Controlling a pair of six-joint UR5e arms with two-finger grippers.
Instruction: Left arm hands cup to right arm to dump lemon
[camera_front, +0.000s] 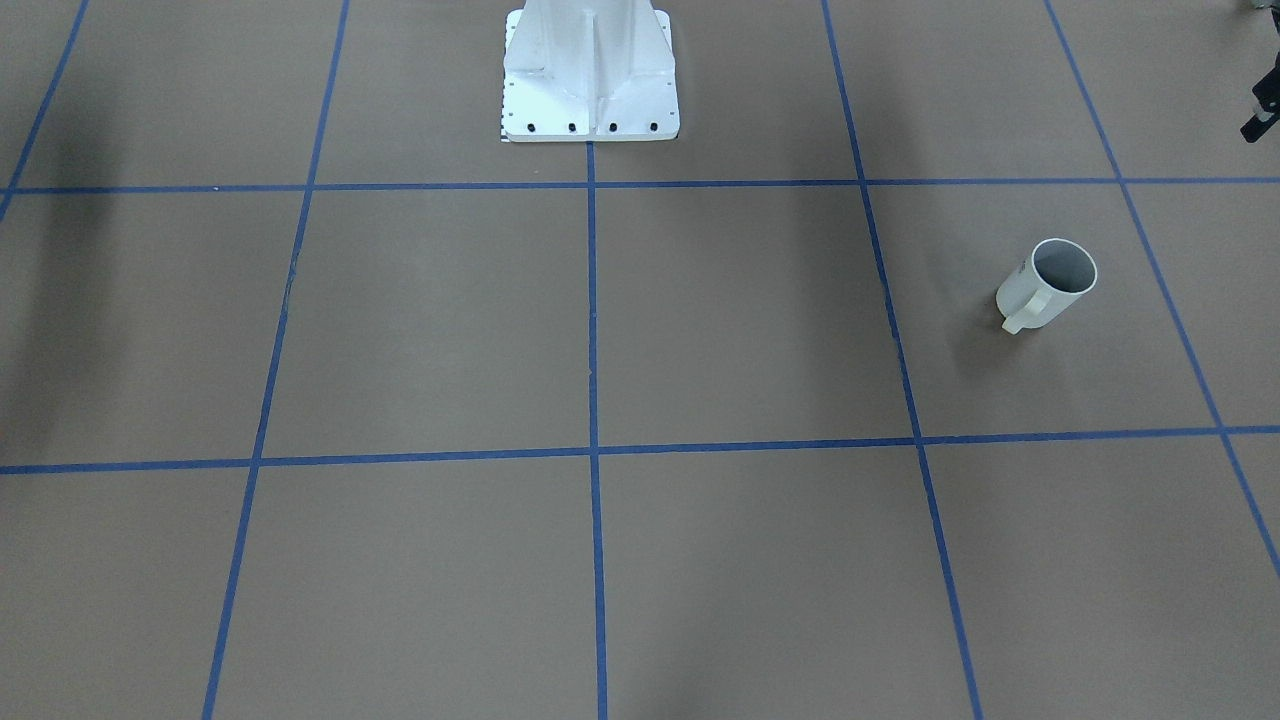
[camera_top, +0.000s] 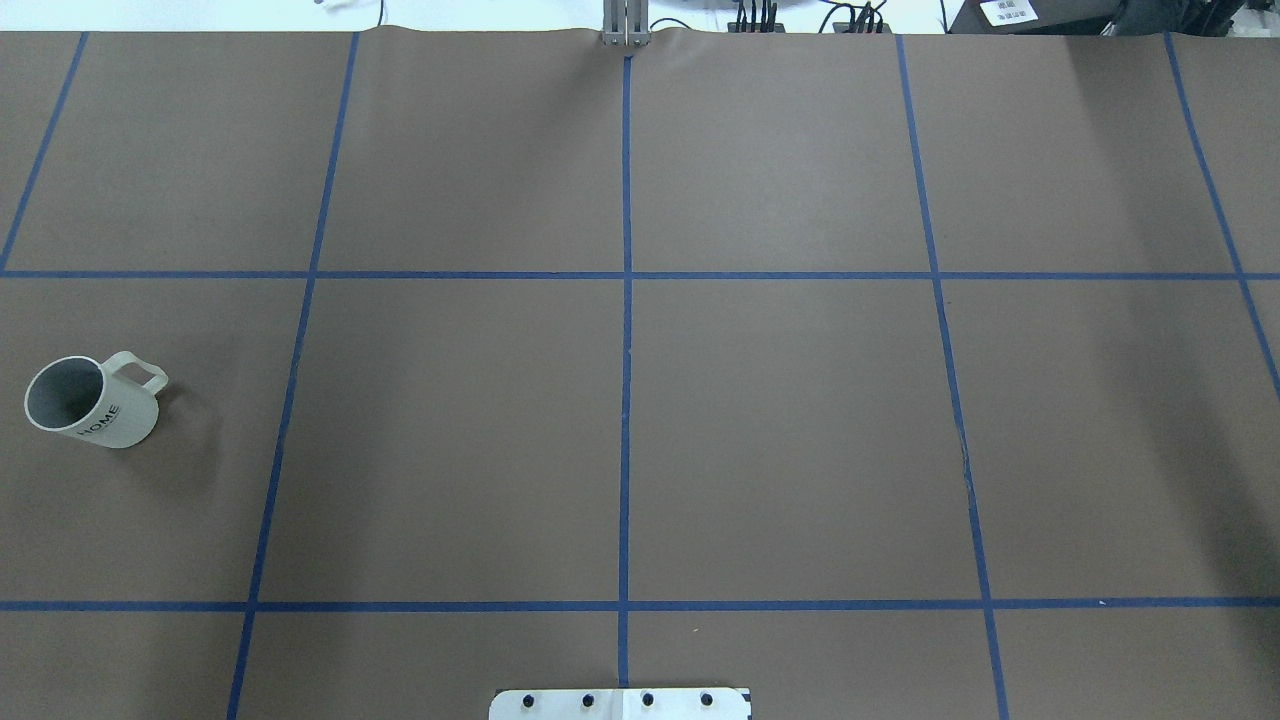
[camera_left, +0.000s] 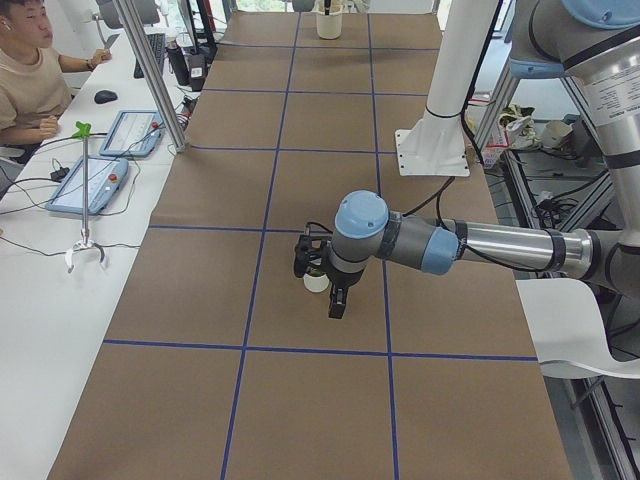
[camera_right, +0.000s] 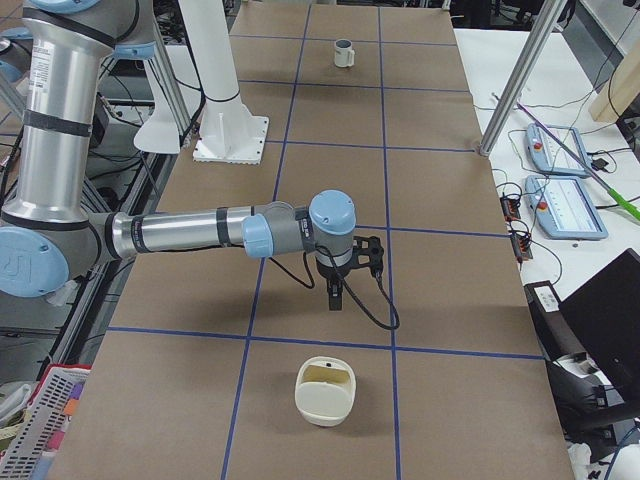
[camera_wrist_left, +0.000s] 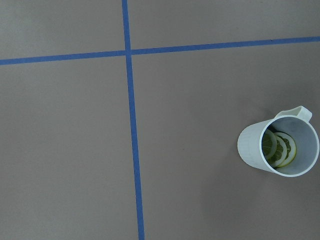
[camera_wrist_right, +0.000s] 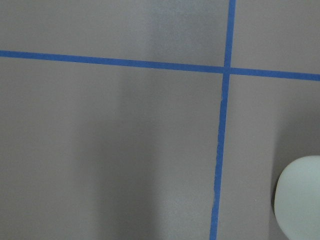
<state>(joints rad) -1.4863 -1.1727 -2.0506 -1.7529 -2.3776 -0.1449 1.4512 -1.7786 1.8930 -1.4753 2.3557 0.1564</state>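
Cup (camera_top: 92, 401) upright on the worktop (camera_top: 780, 420), far out on the robot's left side, in the middle row of the blue tape (camera_top: 626, 400) grid. Mouth up, handle towards the far edge and slightly inboard, "HOME" printed on the wall. Lemon (camera_wrist_left: 278, 148) is inside it: yellow-green slices lying in the bottom, clearly visible only from the left wrist cam. Nothing is touching the cup in the overhead or front views. Left fingers (camera_left: 338, 300) point down just beside the cup in the left side view, where the wrist hides part of it. The wrist cam has the cup at lower right of frame, so the arm is offset, not centred over it. Can't tell how far apart the left fingers are. Right fingers (camera_right: 333, 292) point down over the worktop near a tape crossing, on the robot's right half, well apart from the cup. Can't tell their opening, but they carry nothing. Cream tub (camera_right: 325, 392) sits on the worktop near them, clipped at the edge of the right wrist view. White base (camera_front: 590, 75) at centre.
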